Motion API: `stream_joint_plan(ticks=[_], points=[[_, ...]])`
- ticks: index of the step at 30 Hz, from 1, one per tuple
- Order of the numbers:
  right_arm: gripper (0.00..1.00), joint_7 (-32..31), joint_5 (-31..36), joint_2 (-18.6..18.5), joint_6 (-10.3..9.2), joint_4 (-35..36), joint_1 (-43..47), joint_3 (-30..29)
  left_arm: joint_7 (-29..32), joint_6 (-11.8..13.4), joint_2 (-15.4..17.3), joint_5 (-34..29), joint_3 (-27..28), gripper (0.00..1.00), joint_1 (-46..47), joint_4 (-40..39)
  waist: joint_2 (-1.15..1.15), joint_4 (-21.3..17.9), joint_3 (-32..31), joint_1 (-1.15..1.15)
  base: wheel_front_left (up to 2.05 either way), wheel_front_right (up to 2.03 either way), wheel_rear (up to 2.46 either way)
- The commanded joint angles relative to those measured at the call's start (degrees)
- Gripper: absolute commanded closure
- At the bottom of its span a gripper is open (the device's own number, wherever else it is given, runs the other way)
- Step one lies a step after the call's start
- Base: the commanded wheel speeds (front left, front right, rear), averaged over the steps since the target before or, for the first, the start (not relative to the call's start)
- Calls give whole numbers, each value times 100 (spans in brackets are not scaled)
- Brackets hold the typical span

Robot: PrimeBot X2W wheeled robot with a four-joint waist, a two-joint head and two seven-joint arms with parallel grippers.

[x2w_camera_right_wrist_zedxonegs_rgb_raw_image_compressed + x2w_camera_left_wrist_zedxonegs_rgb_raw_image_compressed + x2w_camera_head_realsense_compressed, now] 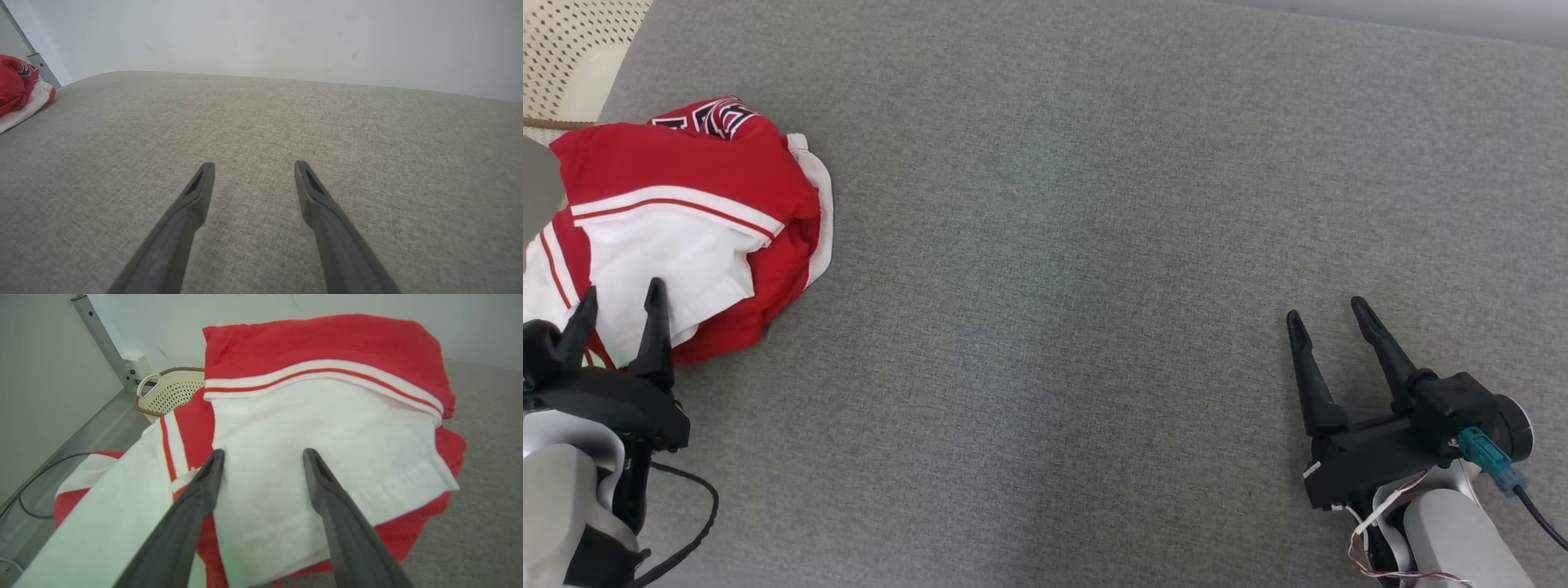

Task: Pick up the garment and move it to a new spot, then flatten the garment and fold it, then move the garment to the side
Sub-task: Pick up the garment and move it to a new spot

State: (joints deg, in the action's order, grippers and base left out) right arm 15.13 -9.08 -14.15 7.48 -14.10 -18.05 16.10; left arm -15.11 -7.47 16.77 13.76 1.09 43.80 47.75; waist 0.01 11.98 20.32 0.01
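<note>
Red-and-white garment (686,204) lay just ahead of the left end effector (621,287), spread wide and empty; right end effector (1325,308), equally wide, stood well apart

Red-and-white garment (686,220), folded in a rumpled bundle at the grey surface's far-left edge

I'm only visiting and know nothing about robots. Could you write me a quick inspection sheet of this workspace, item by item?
surface: grey fabric surface, bare in the middle.
job's things: red and white garment, bunched in a heap at the robot's left edge.
clutter: nothing seen.
grippers: left gripper open, fingers over the garment's near part, contact unclear; right gripper open above bare fabric.
cables: dark cable looping by the left wrist; teal-plugged cable at the right wrist; floor cable.
surroundings: cream perforated basket, pale wall, metal post.
</note>
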Motion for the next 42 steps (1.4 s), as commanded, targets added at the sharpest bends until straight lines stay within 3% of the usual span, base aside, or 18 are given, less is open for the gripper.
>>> stream_joint_plan(ticks=[1, 7, 8, 9, 10, 12, 20, 29, 42], points=[[0, 1, -29, 3, 2, -8, 49, -19, -10, -1, 48, 50, -33, 0, 51, 76, -1, -17, 5, -1, 0, 0, 0], [0, 1, -40, 51, 2, -9, 67, -60, -10, -1, 58, 187, -157, 2, 31, 225, -1, -53, 2, -1, 0, 0, 0], [0, 1, -38, 58, 2, -8, 67, -69, -10, -1, 78, 198, -178, 13, 33, 219, -1, -53, 2, -1, 0, 0, 0], [0, 1, -40, 64, 2, -8, 64, -78, -10, -1, 94, 196, -226, 51, 26, 227, -1, -54, 3, -1, 0, 0, 0], [0, 1, -40, 69, 2, 4, 56, -99, -10, -1, 103, 174, -295, 64, 21, 239, -1, -53, 6, -1, 0, 0, 0], [0, 2, -21, 85, 2, 31, 54, -157, -10, -1, 113, 215, -344, 100, 39, 274, -1, -40, 13, -1, 0, 0, 0], [0, 2, -38, 168, 2, 18, 113, -257, -9, -1, 211, 211, -519, 100, 161, -142, -1, -27, -57, -1, 0, 0, 0], [0, 1, -104, 424, 2, -110, 291, -288, -9, -1, 798, -135, -1524, 100, 855, -1278, -1, -87, -581, -1, 0, 0, 0], [0, 1, -196, 848, 2, -141, 405, -296, 157, -1, 962, 359, -3224, 100, 2131, -2129, -1, -662, -939, -1, 0, 0, 0]])
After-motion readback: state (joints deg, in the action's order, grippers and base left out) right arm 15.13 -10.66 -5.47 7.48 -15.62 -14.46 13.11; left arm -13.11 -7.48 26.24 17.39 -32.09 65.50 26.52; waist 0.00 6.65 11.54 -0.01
